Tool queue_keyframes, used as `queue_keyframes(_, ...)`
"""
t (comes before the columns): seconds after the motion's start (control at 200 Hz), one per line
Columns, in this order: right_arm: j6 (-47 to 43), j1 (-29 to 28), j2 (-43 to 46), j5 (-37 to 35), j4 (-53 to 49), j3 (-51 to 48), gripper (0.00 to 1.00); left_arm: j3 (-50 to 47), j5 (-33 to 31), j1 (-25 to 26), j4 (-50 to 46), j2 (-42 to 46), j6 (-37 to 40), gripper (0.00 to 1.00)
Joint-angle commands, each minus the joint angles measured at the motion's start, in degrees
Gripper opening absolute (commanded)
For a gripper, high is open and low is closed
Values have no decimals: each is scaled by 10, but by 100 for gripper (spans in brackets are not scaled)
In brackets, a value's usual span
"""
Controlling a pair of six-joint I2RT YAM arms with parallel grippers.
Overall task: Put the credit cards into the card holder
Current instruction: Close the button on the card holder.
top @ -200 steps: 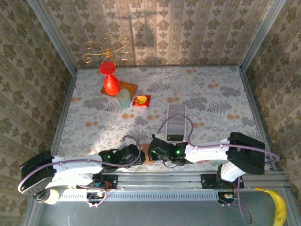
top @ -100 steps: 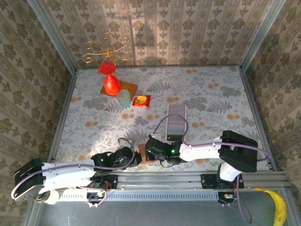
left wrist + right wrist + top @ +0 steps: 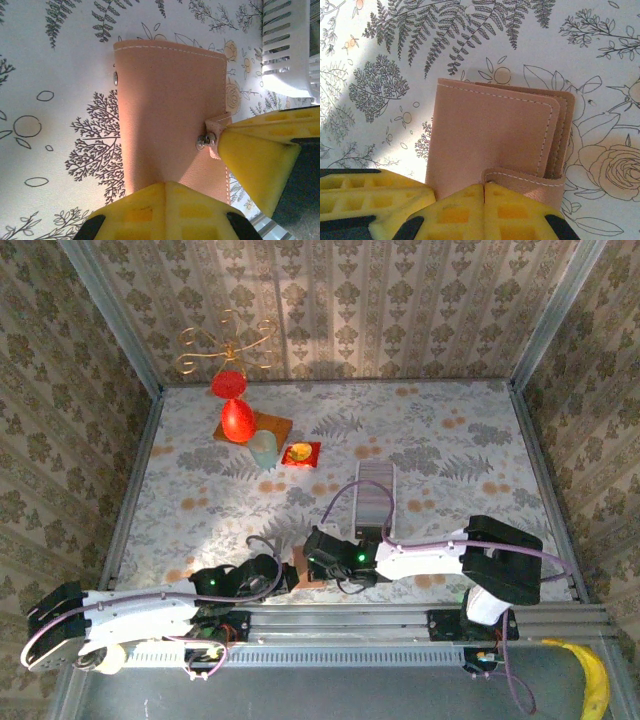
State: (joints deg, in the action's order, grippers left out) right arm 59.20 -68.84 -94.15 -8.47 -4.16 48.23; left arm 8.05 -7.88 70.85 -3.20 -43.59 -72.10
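Card holder (image 3: 490, 135) lies folded; both jaws are shut over it.

The card holder (image 3: 302, 564) lies flat on the flower-printed desk (image 3: 450, 440), close to its near edge and roughly midway across. It is a small pinkish-tan wallet of leather-like stuff, folded shut, with pale stitching running round the border of its cover (image 3: 490, 140). Seen close from the right wrist, the folded layers step out along one side, and a narrow stitched strap (image 3: 525, 182) wraps round that edge onto the face. From the left wrist view the strap's end (image 3: 216, 135) carries a shiny metal snap (image 3: 203, 142), and a second small stud (image 3: 115, 77) sits near the opposite edge.
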Motion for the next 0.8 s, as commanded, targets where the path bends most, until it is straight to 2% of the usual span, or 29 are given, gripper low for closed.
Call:
queue_keyframes(0.0, -26, -7, -24, 16, -65, 17, 0, -10, -19, 4, -30, -10, -18, 0)
queue_keyframes(0.32, -74, -12, -79, 41, -155, 84, 0, -10, -23, 5, -22, -22, -20, 0)
queue_keyframes(0.645, -87, -16, -125, 10, -261, 129, 0, -7, -29, 3, -32, -19, -25, 0)
queue_keyframes(0.795, -78, -14, -133, 3, -270, 122, 0, 7, -34, 3, -64, -4, -12, 0)
